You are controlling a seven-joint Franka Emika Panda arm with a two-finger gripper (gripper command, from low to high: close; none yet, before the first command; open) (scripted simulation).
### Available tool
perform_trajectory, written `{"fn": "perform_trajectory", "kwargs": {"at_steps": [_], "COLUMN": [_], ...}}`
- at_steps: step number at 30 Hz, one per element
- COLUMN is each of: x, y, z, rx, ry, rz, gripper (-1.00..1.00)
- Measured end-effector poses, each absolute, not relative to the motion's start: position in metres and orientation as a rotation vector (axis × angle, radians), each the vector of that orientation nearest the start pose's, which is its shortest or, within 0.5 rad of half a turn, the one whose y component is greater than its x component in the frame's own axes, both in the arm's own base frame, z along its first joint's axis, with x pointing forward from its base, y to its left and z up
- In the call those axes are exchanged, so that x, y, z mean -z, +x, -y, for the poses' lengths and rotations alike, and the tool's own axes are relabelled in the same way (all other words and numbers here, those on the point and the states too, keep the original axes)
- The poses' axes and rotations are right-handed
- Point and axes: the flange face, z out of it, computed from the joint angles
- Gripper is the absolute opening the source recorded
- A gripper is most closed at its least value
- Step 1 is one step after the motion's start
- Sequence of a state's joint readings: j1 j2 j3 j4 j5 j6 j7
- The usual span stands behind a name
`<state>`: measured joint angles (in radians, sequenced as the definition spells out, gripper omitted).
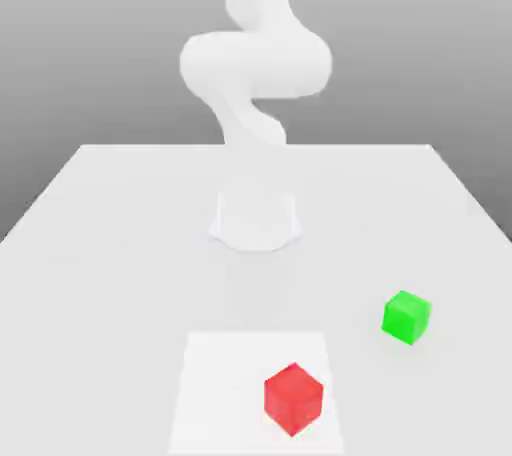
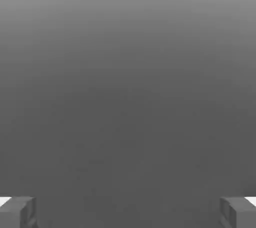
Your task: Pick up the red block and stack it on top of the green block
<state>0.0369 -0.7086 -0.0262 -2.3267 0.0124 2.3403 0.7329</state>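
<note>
The wide-open gripper is gripping nothing
The solid matte red cube, near the tabletop's front edge, is probably staying stiff and light, inviting opposite-face pinching

The arm rises from its base, its bent links stacked above that base. The gripper stands open, its two fingers wide apart.
</note>
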Motion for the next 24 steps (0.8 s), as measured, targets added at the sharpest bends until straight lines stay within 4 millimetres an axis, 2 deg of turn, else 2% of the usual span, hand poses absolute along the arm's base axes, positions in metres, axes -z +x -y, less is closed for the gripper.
{"fn": "perform_trajectory", "kwargs": {"at_steps": [5,8,11,14,17,22,24], "x": [-0.573,-0.514,-0.453,-0.391,-0.331,-0.237,-0.207], "y": [0.438,0.460,0.473,0.478,0.475,0.454,0.448], "z": [-0.010,-0.018,-0.027,-0.034,-0.041,-0.046,-0.045], "rx": [0.736,0.619,0.503,0.385,0.265,0.063,0.017], "ry": [-2.688,-2.776,-2.858,-2.934,-3.005,-3.111,-3.133], "rz": [-0.808,-0.714,-0.614,-0.510,-0.400,-0.208,-0.164], "gripper": [0.00,0.00,0.00,0.00,0.00,0.00,0.00]}}
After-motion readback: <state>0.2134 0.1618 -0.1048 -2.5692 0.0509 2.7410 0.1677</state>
